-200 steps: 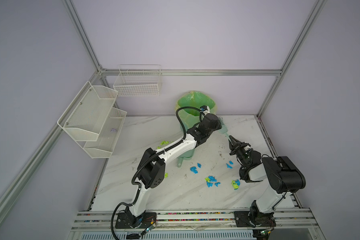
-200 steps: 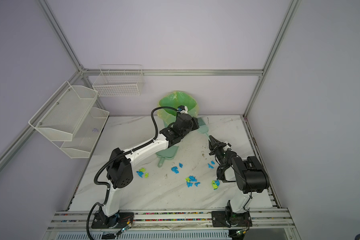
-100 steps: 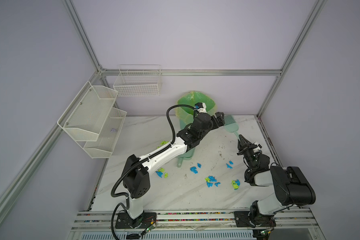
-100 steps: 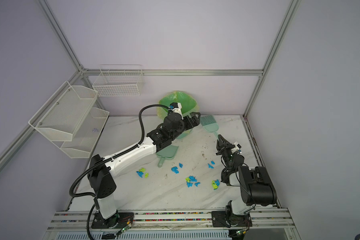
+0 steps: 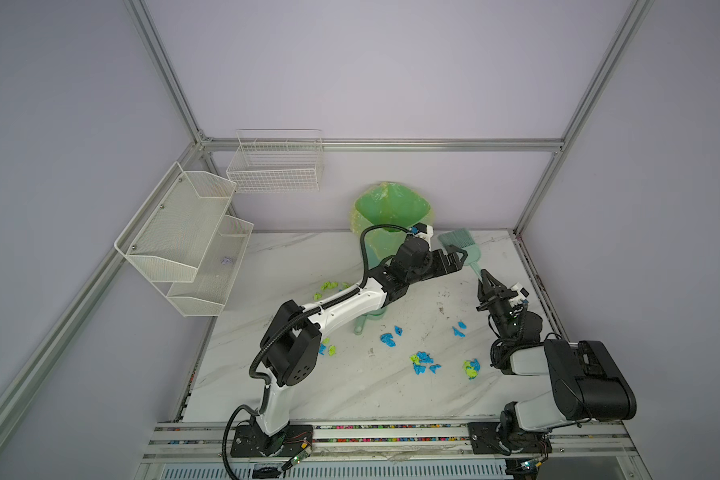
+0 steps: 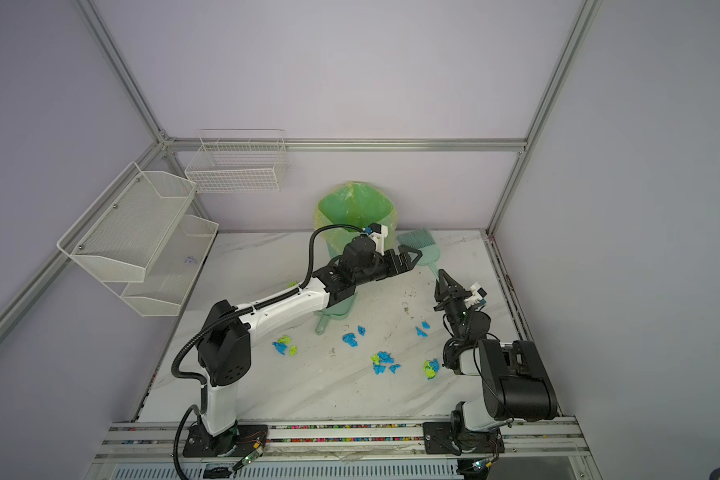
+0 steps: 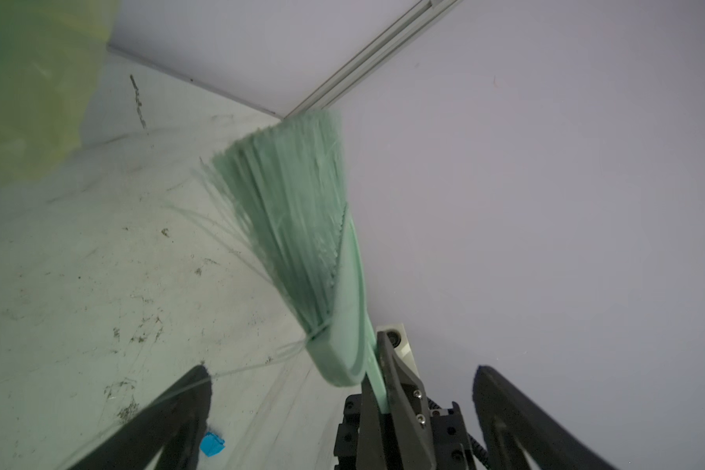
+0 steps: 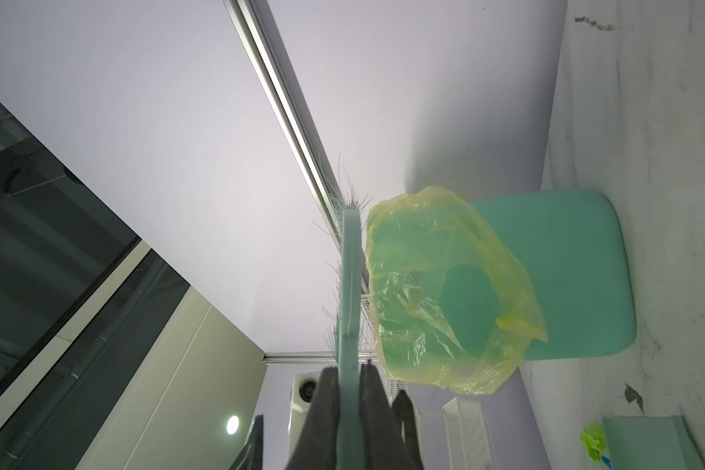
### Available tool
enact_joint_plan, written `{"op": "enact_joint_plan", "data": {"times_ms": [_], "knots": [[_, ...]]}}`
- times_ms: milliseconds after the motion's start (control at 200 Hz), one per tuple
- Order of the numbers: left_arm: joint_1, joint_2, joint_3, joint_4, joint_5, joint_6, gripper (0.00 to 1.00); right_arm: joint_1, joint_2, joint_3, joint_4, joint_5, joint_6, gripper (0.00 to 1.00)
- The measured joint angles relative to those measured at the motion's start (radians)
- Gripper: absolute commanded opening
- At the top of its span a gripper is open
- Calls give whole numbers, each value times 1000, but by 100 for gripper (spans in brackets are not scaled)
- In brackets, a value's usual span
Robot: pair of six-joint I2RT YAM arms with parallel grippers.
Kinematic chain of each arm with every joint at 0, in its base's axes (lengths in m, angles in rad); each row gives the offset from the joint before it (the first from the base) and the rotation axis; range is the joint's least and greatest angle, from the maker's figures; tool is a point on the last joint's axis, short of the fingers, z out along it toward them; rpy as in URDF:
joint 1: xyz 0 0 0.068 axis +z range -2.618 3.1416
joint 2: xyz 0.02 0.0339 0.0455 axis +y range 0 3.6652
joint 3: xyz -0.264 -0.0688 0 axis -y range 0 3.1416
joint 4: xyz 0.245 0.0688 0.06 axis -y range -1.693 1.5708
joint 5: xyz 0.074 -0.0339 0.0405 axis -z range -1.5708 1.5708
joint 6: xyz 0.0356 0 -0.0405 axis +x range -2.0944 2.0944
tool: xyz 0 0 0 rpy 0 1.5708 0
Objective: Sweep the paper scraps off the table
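The right gripper (image 8: 349,372) has its fingers (image 8: 377,407) pressed together on the flat mint handle of the brush (image 5: 460,243), one on each face. From that grip the brush's long axis runs up and away toward the back wall, leaning a little toward the bin (image 5: 391,203). Its bristles fan out at the far end, held clear of the table (image 5: 308,257). The left gripper (image 5: 461,258) has its fingers (image 7: 188,398) wide apart on either side of the brush head's base, clamping nothing.

The paper scraps (image 5: 424,362) lie on the table in loose blue and yellow-green clusters. They form a band whose long axis runs left to right across the middle, mostly nearer the front rail than both grippers. One yellow-green clump sits apart beside the left forearm. Each scrap is too crumpled to show a heading. The dustpan (image 5: 364,323) lies under the left arm, its handle end showing toward the front.
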Motion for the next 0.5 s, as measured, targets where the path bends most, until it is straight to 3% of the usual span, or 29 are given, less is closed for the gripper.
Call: {"op": "enact_joint_plan", "data": {"times_ms": [185,500], "knots": [[-3,50,1,0,40,-25,85,0,2,12,-1,-11,-5,0],[-4,60,3,42,53,-51,93,0,2,4,-3,-29,-17,0]]}}
